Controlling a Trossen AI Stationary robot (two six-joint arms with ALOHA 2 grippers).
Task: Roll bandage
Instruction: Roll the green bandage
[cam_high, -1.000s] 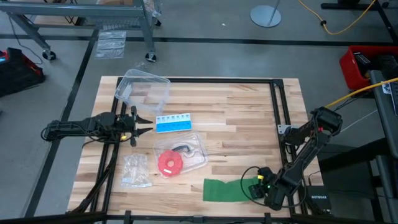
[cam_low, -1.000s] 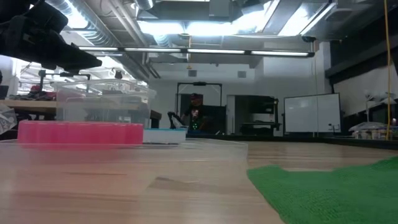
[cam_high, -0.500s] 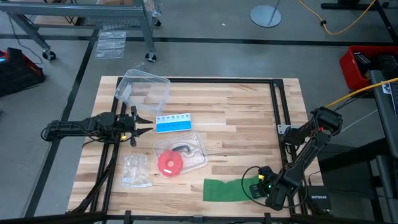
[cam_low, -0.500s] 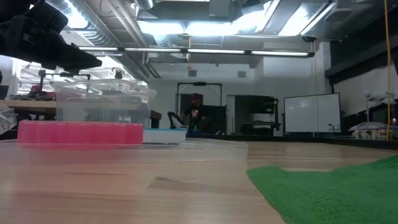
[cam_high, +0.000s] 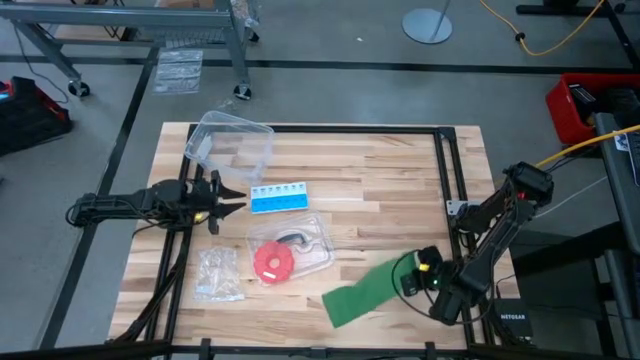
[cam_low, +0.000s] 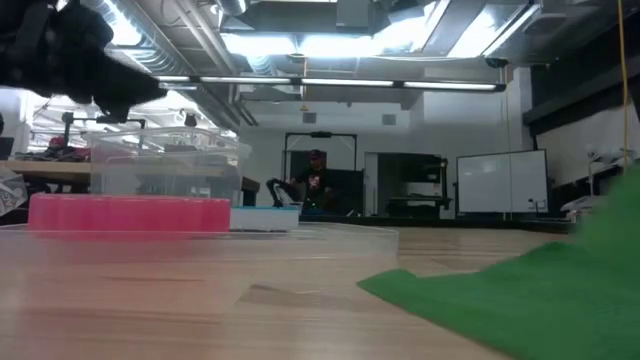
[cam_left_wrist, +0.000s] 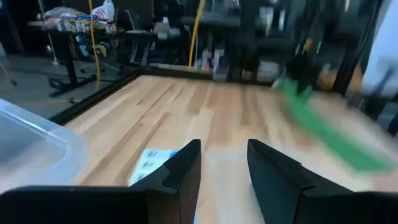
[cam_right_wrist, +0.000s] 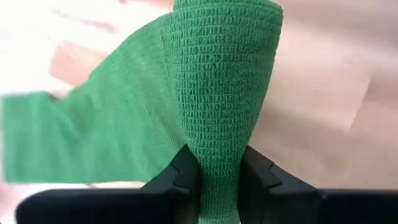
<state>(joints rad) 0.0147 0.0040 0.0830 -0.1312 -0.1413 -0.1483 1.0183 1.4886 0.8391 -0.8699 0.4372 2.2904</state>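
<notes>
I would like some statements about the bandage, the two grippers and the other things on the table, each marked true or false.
1. The right gripper holds one end of the bandage. True.
2. The bandage is already rolled into a tight bundle. False: it is a long flat band, pinched and lifted at one end.
3. The left gripper is shut on the pill box. False: its fingers are apart and hold nothing; the pill box lies just in front of them.
4. The red disc lies on a clear plastic package. True.
5. The clear container stands on the bandage. False: it is at the table's far left corner.
</notes>
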